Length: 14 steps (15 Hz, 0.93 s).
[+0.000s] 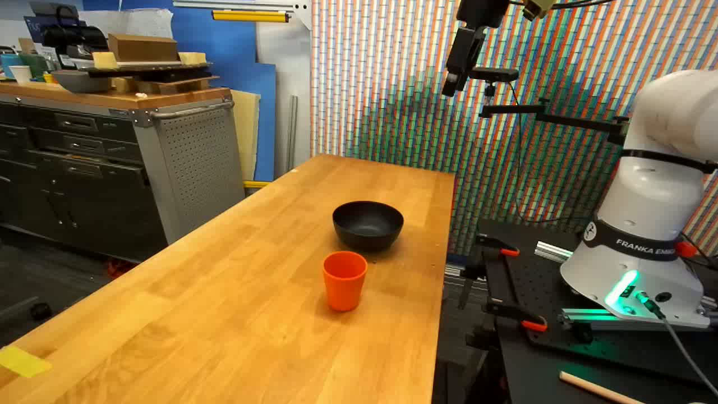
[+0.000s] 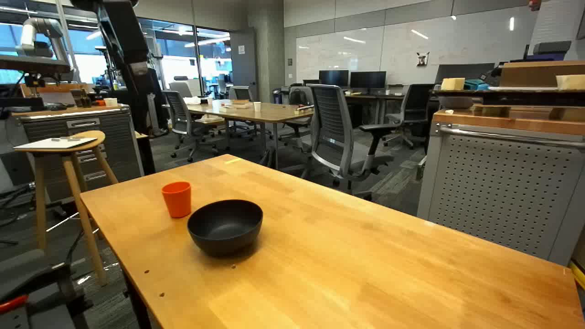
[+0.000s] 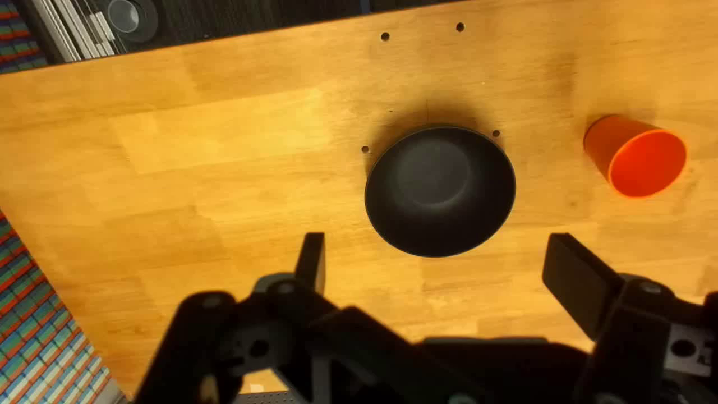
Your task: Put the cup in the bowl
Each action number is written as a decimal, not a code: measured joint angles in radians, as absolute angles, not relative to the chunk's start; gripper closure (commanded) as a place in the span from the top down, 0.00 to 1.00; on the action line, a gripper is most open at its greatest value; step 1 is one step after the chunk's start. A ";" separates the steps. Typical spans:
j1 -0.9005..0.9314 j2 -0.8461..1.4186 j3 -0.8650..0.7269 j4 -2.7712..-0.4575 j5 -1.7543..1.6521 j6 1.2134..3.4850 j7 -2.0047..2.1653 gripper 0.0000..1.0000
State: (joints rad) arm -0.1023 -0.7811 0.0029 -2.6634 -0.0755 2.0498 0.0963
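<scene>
The orange-red cup (image 1: 344,280) stands upright on the wooden table beside the black bowl (image 1: 368,227). The cup (image 2: 177,199) and bowl (image 2: 226,228) show in both exterior views, close together with a small gap. In the wrist view the bowl (image 3: 440,191) lies ahead of the fingers near the middle, and the cup (image 3: 634,157) is to its right. The bowl's inside looks empty. My gripper (image 3: 436,247) is wide open with nothing between its fingers. It hangs high above the table, as an exterior view shows the gripper (image 1: 460,62) well above bowl height.
The wooden table (image 1: 224,314) has its edge close to the robot base (image 1: 634,264). A drawer cabinet (image 1: 196,163) stands beyond the far side. A wooden stool (image 2: 68,146) and an office chair (image 2: 338,132) stand off the table. Yellow tape (image 1: 23,361) marks one corner.
</scene>
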 measured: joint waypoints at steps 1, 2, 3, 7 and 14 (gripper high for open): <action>-0.102 -0.781 0.003 -2.661 -0.075 2.050 0.096 1.00; -0.102 -0.782 0.003 -2.658 -0.075 2.050 0.096 1.00; -0.102 -0.784 0.003 -2.657 -0.075 2.050 0.096 1.00; -0.102 -0.779 0.006 -2.657 -0.075 2.050 0.097 1.00; -0.055 -0.494 0.129 -2.599 -0.075 2.064 0.173 1.00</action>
State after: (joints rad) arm -0.0554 -0.4939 0.1288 -2.5991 -0.0747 2.0639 0.1731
